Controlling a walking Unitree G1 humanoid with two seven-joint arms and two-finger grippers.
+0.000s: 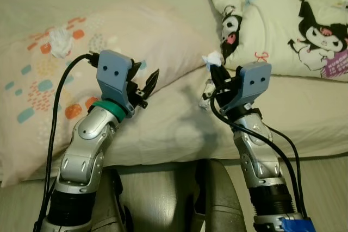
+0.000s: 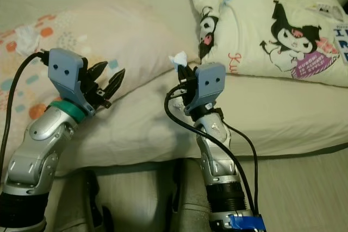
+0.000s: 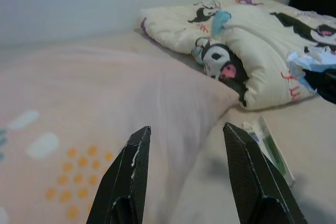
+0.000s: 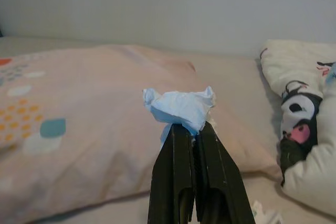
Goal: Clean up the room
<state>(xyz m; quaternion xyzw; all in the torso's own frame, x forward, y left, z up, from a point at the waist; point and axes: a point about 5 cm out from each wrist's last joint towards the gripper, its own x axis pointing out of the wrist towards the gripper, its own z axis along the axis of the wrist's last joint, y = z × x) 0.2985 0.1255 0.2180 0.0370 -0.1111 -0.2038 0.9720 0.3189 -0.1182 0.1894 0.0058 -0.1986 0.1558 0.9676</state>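
Right gripper [image 4: 191, 129] raised over the bed [image 1: 304, 107], fingers closed tight on a crumpled tissue [image 4: 181, 107]. Left gripper [image 3: 184, 174] above the pillow [image 1: 136, 36], fingers spread wide, holding nothing. 1 more crumpled tissue [image 1: 61, 42] on the pillow.

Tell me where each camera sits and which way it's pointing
Head, both eyes: look down at the bed; both silver arms show.
Left wrist: looks along the open left gripper over the pillow.
Right wrist: looks along the right gripper, shut on a crumpled tissue.
Shared: pillow and cartoon-print blanket.
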